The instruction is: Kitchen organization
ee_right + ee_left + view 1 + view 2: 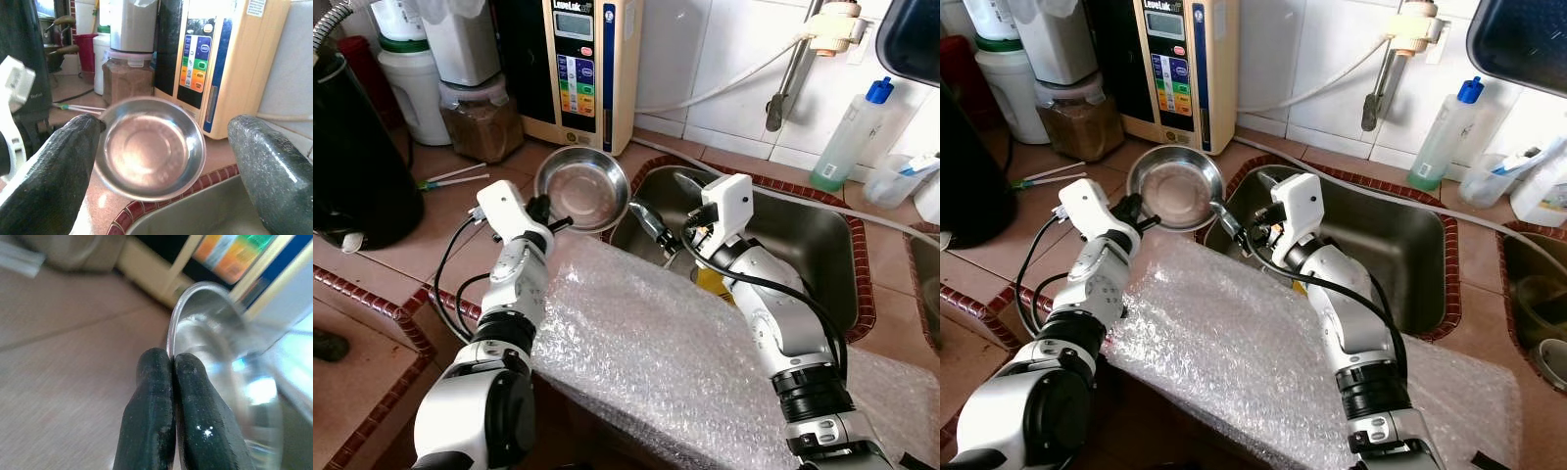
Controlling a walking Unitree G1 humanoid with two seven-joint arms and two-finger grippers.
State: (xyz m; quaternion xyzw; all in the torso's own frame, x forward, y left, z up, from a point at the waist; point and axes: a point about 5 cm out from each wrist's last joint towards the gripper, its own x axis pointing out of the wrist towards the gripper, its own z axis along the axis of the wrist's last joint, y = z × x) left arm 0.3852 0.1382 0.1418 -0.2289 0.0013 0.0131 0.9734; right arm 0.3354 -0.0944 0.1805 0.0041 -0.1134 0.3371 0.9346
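A round steel bowl (582, 189) hangs tilted above the tiled counter, just left of the sink (822, 257). My left gripper (546, 215) is shut on the bowl's near-left rim; the left wrist view has both black fingers (151, 396) pinched on the thin edge of the bowl (230, 362). My right gripper (656, 231) is open at the bowl's right side, over the sink's left corner. In the right wrist view the bowl (149, 147) sits between and beyond the two spread fingers (58, 176), not touching them.
Bubble wrap (646, 343) covers the counter's front edge under both arms. Behind stand a cream water unit (578, 59), a jar of brown contents (481, 122), a white container (411, 88) and a black appliance (352, 166). A blue-capped bottle (850, 137) stands right of the tap (788, 83).
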